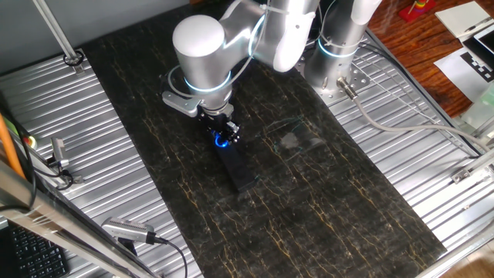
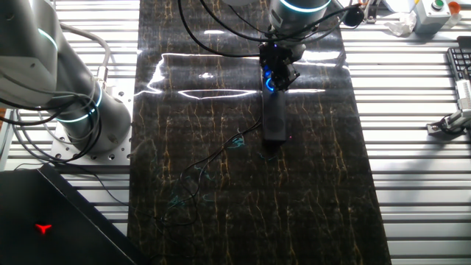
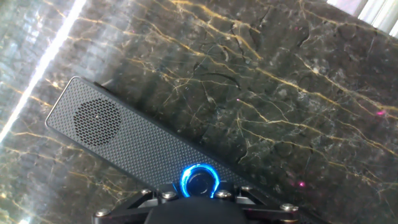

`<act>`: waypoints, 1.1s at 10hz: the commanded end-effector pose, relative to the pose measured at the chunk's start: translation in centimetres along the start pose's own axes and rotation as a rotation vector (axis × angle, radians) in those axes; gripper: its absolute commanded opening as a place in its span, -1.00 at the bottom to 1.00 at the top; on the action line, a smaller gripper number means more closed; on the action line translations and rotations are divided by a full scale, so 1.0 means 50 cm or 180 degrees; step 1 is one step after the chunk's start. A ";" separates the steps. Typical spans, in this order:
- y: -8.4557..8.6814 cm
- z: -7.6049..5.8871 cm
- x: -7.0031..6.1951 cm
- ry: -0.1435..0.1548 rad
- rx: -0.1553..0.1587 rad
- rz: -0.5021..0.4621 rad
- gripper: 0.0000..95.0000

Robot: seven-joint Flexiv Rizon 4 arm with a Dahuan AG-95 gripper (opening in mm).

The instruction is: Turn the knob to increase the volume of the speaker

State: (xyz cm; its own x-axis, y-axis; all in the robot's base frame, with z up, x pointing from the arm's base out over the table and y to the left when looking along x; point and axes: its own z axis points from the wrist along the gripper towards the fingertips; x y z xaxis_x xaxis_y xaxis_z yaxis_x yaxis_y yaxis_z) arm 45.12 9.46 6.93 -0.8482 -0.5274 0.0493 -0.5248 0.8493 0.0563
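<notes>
The gripper (image 1: 223, 136) sits low over the dark marble-patterned table (image 1: 324, 201), directly above the knob (image 3: 199, 180). In the hand view the gripper's base plate with its screws shows at the bottom edge, and in both fixed views the fingers are small and dark. Still, the jaws are partly spread, not pressed together or already pinching the knob.

The knob, a small black dial ringed in blue light, lies right under the gripper, near the middle of the speaker (image 3: 130, 146). In the fixed views its blue glow shows between or just below the fingers.

The speaker is a slim black bar with a mesh face, lying flat on the table. Its long axis runs straight away from the gripper: its middle, with the knob, beneath the hand, round grille end farthest from it. In the hand view it slants up and to the left.

The step in hand appears to be the approach or grasp of the knob. Next, the fingers likely need to close centred on the dial, then the wrist must rotate about the dial's upright axis in the volume-up direction, without dragging the light speaker sideways.

A thin cable (image 2: 221, 151) trails across the table beyond the speaker's far end.
</notes>
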 end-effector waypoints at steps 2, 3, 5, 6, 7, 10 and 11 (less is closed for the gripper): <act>0.000 -0.002 0.001 0.0007 -0.0007 0.0003 -0.20; 0.000 -0.002 0.001 0.0007 -0.0006 -0.0002 -0.20; 0.000 -0.002 0.000 0.0006 -0.0006 -0.0034 -0.20; 0.000 -0.002 0.000 0.0005 -0.0006 -0.0046 -0.20; 0.000 -0.002 0.000 -0.0002 -0.0017 -0.0103 -0.20; 0.000 -0.002 0.000 -0.0036 -0.0049 -0.0400 -0.20; 0.000 -0.002 0.000 -0.0038 -0.0050 -0.0484 -0.20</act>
State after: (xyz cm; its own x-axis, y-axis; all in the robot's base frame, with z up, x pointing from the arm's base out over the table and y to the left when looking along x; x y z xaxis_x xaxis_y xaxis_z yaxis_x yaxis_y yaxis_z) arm 45.13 9.38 7.02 -0.7766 -0.6293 0.0312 -0.6260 0.7762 0.0751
